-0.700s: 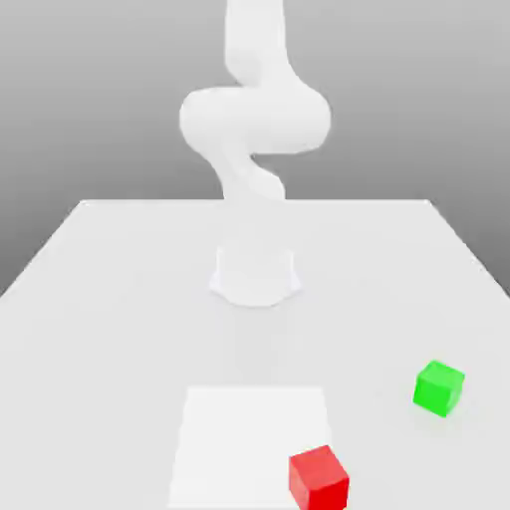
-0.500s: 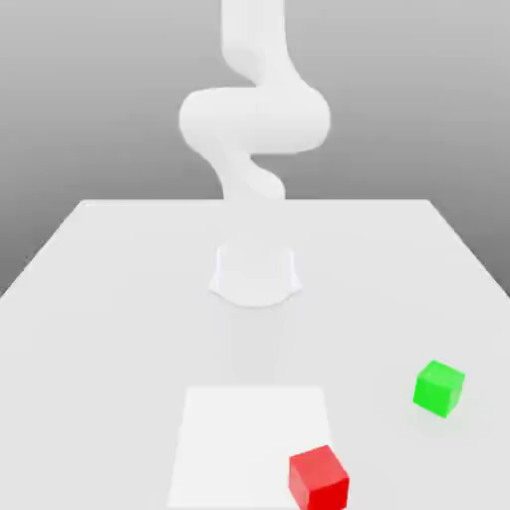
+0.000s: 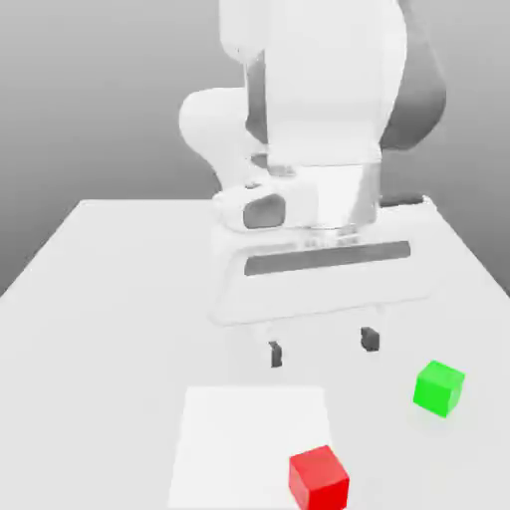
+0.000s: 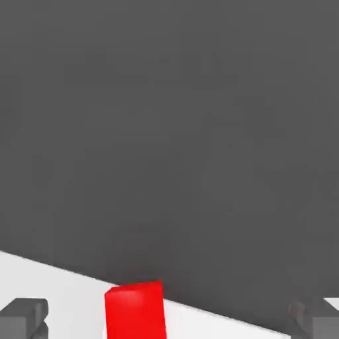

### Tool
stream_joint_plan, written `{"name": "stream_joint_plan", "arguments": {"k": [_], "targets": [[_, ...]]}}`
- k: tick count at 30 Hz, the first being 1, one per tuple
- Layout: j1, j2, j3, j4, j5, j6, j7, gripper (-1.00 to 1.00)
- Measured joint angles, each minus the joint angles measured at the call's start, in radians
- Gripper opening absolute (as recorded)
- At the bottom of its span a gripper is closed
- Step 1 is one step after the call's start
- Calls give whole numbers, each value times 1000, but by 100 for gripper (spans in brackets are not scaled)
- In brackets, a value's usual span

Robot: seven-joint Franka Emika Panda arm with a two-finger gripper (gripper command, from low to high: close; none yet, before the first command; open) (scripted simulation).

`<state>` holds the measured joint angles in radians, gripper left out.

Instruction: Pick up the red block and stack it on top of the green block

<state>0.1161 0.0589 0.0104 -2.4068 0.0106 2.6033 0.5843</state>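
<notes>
The red block [image 3: 319, 478] rests on the table near the front, at the right corner of a pale square patch [image 3: 249, 438]. In the hand view the red block [image 4: 136, 310] shows between my spread fingertips [image 4: 23, 316]. The green block [image 3: 438, 387] sits on the table to the exterior view's right, a little farther back. My gripper [image 3: 322, 346] hangs open above the table, behind the red block and to the left of the green one, holding nothing.
The white table [image 3: 110, 299] spreads wide around both blocks. My arm's large white hand body [image 3: 319, 249] fills the middle of the exterior view, with its round base behind it.
The hand has swung down into the exterior view, hanging over the table's middle where before only the upper arm showed. Both blocks stay where they were.
</notes>
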Motion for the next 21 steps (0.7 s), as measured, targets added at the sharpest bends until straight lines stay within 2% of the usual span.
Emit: {"name": "stream_joint_plan", "arguments": {"k": [4, 9, 10, 16, 21], "targets": [[7, 145, 7, -18, -16, 52, -24, 0], [12, 326, 4, 1, -27, 188, -24, 0], [12, 347, 4, 5, -28, 205, -23, -100], [12, 357, 4, 6, -29, 213, -22, -100], [8, 222, 9, -15, -23, 99, -27, -100]]}}
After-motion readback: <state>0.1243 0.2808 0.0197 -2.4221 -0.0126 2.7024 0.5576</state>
